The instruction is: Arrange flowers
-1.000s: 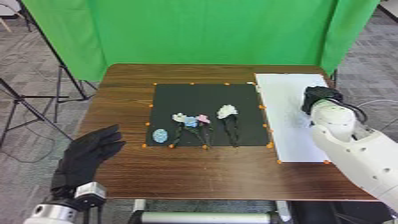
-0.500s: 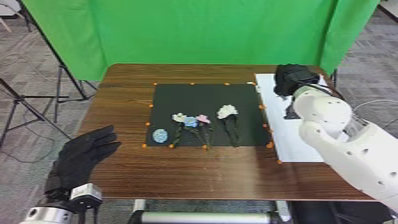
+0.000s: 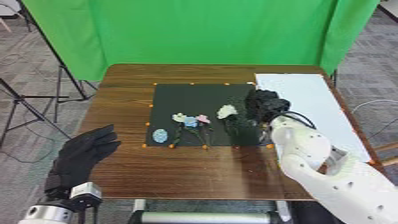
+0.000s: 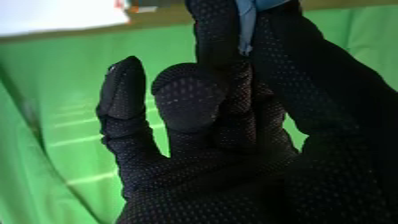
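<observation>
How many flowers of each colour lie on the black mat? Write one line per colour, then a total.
White flowers: 2
Blue flower: 1
Pink flower: 1
Total: 4

High head view, close wrist view

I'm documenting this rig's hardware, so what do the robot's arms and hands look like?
The visible part of the left arm is silver-grey and the right arm is white; the right has rounded covers, small dark spots and black cables near the wrist. The left robot hand and right robot hand wear black fabric gloves; the right glove has fine, pale dots.
</observation>
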Tool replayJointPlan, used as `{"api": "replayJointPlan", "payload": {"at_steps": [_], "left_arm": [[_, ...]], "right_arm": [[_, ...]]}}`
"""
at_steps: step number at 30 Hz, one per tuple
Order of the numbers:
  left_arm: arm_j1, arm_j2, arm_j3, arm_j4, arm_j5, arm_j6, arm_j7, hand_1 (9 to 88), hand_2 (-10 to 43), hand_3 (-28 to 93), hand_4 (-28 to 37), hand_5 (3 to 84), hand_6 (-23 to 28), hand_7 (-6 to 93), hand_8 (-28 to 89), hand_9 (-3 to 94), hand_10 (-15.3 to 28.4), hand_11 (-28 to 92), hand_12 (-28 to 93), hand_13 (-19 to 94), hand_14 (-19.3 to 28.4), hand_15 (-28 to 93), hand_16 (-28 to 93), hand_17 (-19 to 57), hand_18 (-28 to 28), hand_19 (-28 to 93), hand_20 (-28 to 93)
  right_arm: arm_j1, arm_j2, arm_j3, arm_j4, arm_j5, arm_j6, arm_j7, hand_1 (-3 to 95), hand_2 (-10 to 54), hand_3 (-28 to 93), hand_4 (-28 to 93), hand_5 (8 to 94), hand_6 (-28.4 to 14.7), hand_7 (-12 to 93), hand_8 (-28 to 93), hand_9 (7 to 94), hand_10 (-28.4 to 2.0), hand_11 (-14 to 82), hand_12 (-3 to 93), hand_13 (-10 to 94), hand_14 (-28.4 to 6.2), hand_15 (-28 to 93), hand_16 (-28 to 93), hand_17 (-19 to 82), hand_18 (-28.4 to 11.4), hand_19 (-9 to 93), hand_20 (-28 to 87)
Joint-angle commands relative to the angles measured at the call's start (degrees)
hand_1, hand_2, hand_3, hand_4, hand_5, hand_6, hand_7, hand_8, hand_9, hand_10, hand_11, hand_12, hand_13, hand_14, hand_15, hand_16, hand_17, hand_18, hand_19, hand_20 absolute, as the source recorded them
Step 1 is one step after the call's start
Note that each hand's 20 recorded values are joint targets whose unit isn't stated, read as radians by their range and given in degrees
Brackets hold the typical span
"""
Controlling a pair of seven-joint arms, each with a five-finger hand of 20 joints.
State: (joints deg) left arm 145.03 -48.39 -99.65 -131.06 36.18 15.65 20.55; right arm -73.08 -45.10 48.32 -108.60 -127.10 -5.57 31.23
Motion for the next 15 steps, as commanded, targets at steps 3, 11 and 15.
{"api": "replayJointPlan", "payload": {"at_steps": [3, 11, 15], "left_arm": [[-0.12, 0.13, 0.27, 0.01, -0.18, -0.27, -0.34, 28.0, 5.1, 79, -16.3, 45.4, 13.7, 17.2, -10, 38.1, 22.0, 34, 9, 27, 28.4, 65, -15, -9.0, 23.0, 61, 12], [-0.10, 0.78, 0.51, 0.13, -0.58, 0.09, 0.10, 27.9, 5.0, 80, -16.2, 45.4, 13.7, 17.1, -10, 38.1, 22.0, 34, 9, 27, 28.4, 65, -15, -9.0, 23.0, 61, 12], [-0.38, 0.19, 0.37, 0.16, -0.16, -0.34, -0.54, 28.0, 5.1, 79, -16.3, 45.3, 13.7, 17.1, -9, 38.2, 22.0, 34, 9, 27, 28.4, 65, -15, -9.0, 22.9, 61, 12]], "right_arm": [[-1.75, -1.97, -1.41, 0.14, -1.24, 2.28, 1.22, 55.7, -9.5, 77, -28, 72.4, 1.3, 46, 3, 90.0, -5.4, 17.5, 39.4, 76, -3.8, 73, 28, 28, -25.0, 84, 37], [-3.19, -3.07, -0.60, 0.91, -1.03, 2.70, 1.83, 55.5, -9.5, 77, -28, 71.4, 1.0, 47, 3, 88.9, -5.7, 17.2, 38.8, 75, -3.8, 72, 29, 27, -25.1, 84, 37], [-3.21, -3.65, -1.15, 0.32, -0.56, 2.50, 3.12, 55.2, -9.5, 77, -28, 69.8, 0.3, 46, 2, 87.3, -6.3, 16.2, 37.9, 74, -3.8, 71, 30, 26, -25.2, 84, 36]]}}
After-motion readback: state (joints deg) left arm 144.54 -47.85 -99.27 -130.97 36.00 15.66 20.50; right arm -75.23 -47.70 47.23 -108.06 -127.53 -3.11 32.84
